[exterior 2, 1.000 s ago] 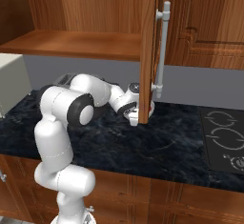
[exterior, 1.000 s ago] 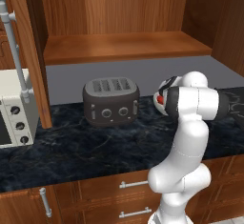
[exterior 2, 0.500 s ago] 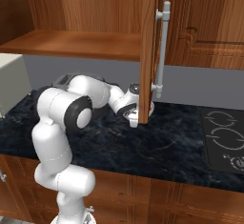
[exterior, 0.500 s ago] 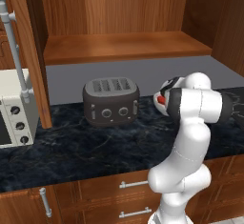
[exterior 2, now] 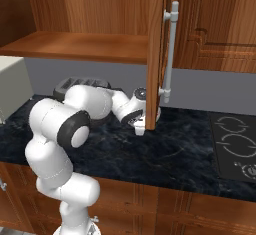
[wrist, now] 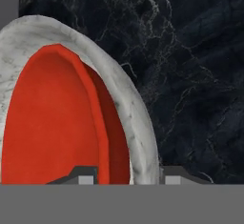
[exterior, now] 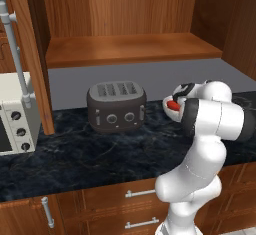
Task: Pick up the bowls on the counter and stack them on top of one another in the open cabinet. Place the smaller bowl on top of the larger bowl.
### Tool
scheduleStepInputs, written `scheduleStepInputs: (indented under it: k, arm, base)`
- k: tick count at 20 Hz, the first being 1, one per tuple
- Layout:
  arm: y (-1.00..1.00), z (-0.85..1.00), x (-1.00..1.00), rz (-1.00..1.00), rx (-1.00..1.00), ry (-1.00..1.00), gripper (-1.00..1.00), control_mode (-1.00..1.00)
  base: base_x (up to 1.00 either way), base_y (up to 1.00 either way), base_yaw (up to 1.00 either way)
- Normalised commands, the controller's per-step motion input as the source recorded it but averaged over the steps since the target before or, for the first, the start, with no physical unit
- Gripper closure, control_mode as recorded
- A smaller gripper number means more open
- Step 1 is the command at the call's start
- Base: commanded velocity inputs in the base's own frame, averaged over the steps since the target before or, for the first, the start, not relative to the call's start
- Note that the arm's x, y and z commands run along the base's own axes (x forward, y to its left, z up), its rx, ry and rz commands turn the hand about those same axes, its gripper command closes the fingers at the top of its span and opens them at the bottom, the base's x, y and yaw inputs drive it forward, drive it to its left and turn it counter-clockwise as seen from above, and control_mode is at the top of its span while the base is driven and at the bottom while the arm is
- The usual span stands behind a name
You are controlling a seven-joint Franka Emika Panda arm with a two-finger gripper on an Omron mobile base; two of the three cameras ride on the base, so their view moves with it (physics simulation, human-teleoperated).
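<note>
Trouble I'm expecting: the gripper point(wrist: 129, 175) is clamping the nested rims of the red bowl point(wrist: 47, 123) and speckled bowl point(wrist: 128, 104) just over the counter point(wrist: 190, 51). The cabinet door point(exterior 2: 155, 54) is sitting right beside the wrist, so lifting risks clipping it. The hand view is showing the nesting, the right base view that door.

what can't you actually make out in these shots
- Red bowl: hand view cuts off its left and lower part; in the left base view the arm hides all but a red sliver.
- Speckled bowl: its base and far rim are cut off.
- Gripper: fingertips straddle both rims; contact unclear.
- Right base view: the cabinet door covers the gripper and bowls.
</note>
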Motion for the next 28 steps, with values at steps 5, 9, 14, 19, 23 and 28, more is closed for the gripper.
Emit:
scheduleStepInputs:
  k: [5, 9, 14, 19, 23, 28]
  arm:
    - [0.00, 0.36, -0.20, 0.04, -0.01, 0.00, 1.00, -1.00]
    - [0.00, 0.37, -0.24, 0.03, -0.02, 0.00, 1.00, -1.00]
    - [0.07, 0.38, -0.30, 0.00, -0.01, -0.01, 1.00, -1.00]
    - [0.18, 0.40, -0.41, 0.00, -0.01, -0.05, 1.00, -1.00]
    - [0.24, 0.39, -0.50, 0.00, -0.05, -0.11, 1.00, -1.00]
    - [0.20, 0.40, -0.52, 0.00, -0.03, -0.11, 1.00, -1.00]
  base:
    - [0.00, 0.00, 0.00]
    - [0.00, 0.00, 0.00]
    - [0.00, 0.00, 0.00]
    - [0.00, 0.00, 0.00]
    - [0.00, 0.00, 0.00]
    - [0.00, 0.00, 0.00]
